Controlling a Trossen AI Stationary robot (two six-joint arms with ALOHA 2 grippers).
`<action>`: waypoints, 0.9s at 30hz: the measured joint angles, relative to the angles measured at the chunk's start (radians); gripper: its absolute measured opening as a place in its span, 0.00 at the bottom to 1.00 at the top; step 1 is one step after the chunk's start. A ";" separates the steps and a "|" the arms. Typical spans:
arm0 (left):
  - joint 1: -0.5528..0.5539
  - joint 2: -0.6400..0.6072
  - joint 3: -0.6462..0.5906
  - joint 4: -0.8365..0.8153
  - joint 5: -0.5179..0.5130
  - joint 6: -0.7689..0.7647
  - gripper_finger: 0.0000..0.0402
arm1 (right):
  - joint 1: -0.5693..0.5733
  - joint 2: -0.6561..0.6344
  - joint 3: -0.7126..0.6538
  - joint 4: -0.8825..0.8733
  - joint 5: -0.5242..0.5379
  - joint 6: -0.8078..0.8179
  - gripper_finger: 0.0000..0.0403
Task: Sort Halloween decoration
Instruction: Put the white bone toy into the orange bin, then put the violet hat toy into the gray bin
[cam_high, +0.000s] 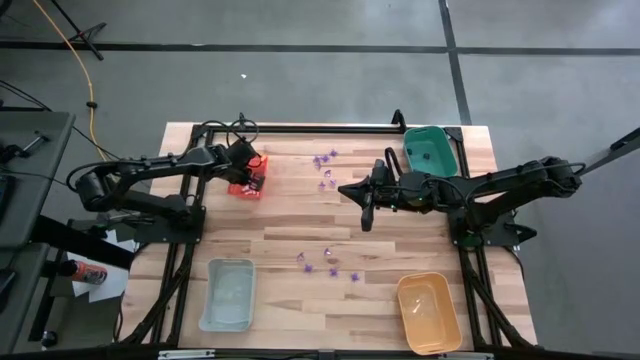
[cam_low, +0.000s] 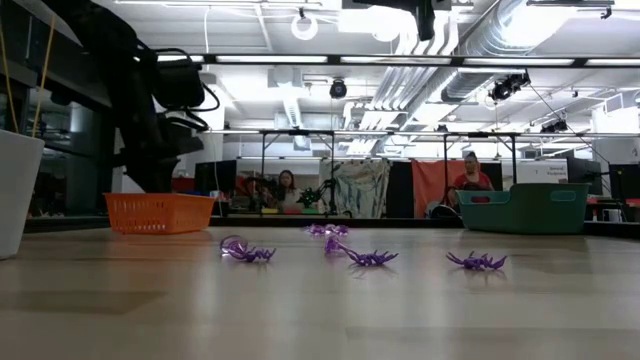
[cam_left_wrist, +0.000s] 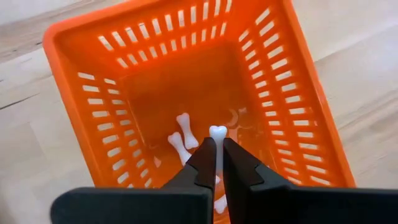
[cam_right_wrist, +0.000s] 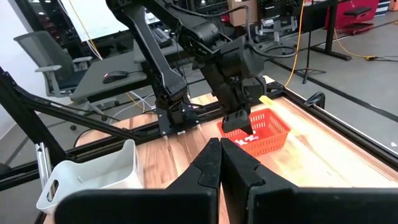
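A red-orange slotted basket (cam_high: 248, 178) stands at the table's far left, and my left gripper (cam_left_wrist: 219, 149) hangs over its inside, shut on a small white bone (cam_left_wrist: 217, 134). Several more white bones (cam_left_wrist: 185, 130) lie on the basket's floor. Purple spider pieces of the Halloween decoration lie on the wood in a far group (cam_high: 325, 160) and a near group (cam_high: 322, 265), resting on their legs (cam_low: 370, 258). My right gripper (cam_right_wrist: 219, 146) is shut on nothing and points toward the left arm from the table's middle (cam_high: 350, 188). My left gripper pinches the white bone between its two fingers, which point steeply down into the basket. The bone lies along the fingers. Its knobbed end (cam_left_wrist: 217, 132) sticks out past the fingertips, above the basket's floor.
A green tray (cam_high: 430, 150) stands at the far right, a pale blue tray (cam_high: 228, 293) at the near left and an orange tray (cam_high: 428, 312) at the near right. Bare wood lies between the groups of spiders. People sit in the room behind the table (cam_low: 470, 175).
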 joint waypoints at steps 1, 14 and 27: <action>0.000 0.000 0.000 0.000 0.000 0.000 0.00 | 0.000 0.000 0.000 0.000 0.000 0.000 0.00; 0.000 0.000 0.000 -0.002 -0.008 -0.008 0.14 | 0.000 0.000 0.000 -0.015 0.000 -0.001 0.00; -0.001 -0.084 0.084 0.004 0.104 -0.023 0.33 | 0.001 0.000 0.000 -0.012 -0.015 -0.007 0.00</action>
